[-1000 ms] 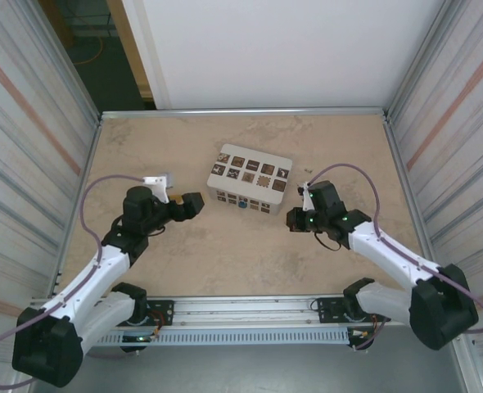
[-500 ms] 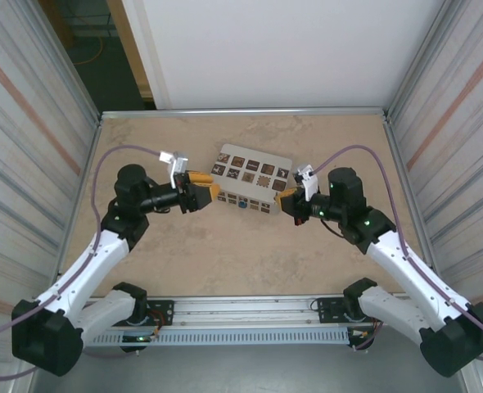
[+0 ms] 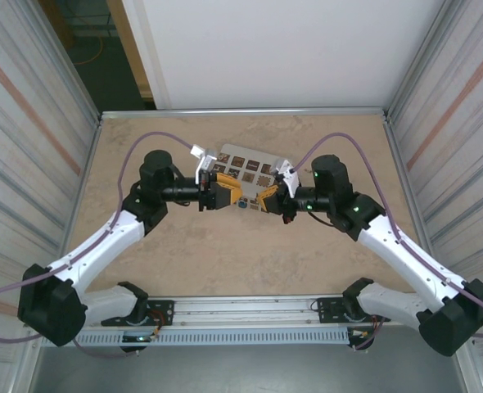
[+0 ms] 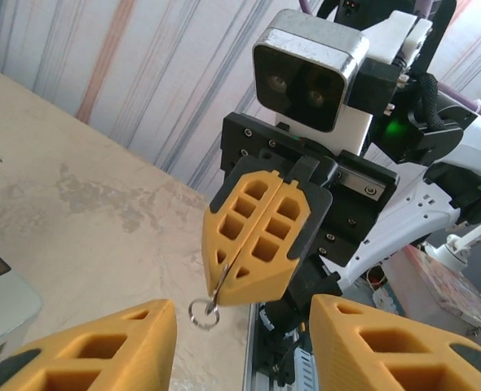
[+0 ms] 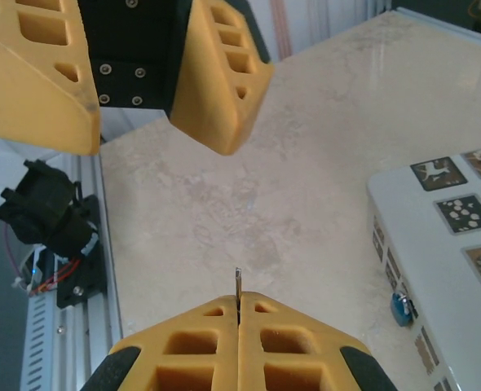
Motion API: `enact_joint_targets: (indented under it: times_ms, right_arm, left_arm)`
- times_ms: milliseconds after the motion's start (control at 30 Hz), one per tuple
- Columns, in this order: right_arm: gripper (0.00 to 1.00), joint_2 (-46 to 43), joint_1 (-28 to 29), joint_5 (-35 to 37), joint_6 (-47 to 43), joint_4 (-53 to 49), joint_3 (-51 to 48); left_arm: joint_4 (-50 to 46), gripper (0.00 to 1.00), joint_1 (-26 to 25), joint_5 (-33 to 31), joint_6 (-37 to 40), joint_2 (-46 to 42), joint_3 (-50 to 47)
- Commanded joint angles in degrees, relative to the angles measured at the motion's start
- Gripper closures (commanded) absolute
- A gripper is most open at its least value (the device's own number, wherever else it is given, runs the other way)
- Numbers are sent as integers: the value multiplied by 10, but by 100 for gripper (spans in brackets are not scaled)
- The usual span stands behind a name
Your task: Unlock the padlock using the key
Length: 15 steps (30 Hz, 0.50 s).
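A tiny blue padlock (image 3: 242, 205) hangs on the front wall of the white box (image 3: 250, 166); the right wrist view shows the padlock (image 5: 400, 308) low on that wall. My right gripper (image 3: 268, 201) is shut on the key, whose thin blade (image 5: 237, 282) sticks out between the closed fingers (image 5: 200, 334). In the left wrist view, the key's ring (image 4: 204, 312) dangles below the right gripper (image 4: 236, 281). My left gripper (image 3: 221, 195) faces it, open and holding nothing, with its fingers (image 4: 102, 346) about half spread.
The white box (image 5: 448, 244) with brown patterned squares stands mid-table, just behind both grippers. Striped walls close in the left and right sides. A rail (image 3: 241, 315) with the arm bases runs along the near edge.
Both arms have swung inward and forward from the table's sides. The grippers now face each other closely in front of the box. The left gripper's fingers now stand apart.
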Motion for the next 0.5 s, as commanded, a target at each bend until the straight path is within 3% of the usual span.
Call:
enact_joint_targets:
  times_ms: [0, 467]
  right_arm:
    - [100, 8, 13, -8, -22, -18, 25]
    - [100, 14, 28, -8, -11, 6, 30]
  left_arm:
    - [2, 55, -13, 19, 22, 9, 26]
    - [-21, 60, -39, 19, 44, 43, 44]
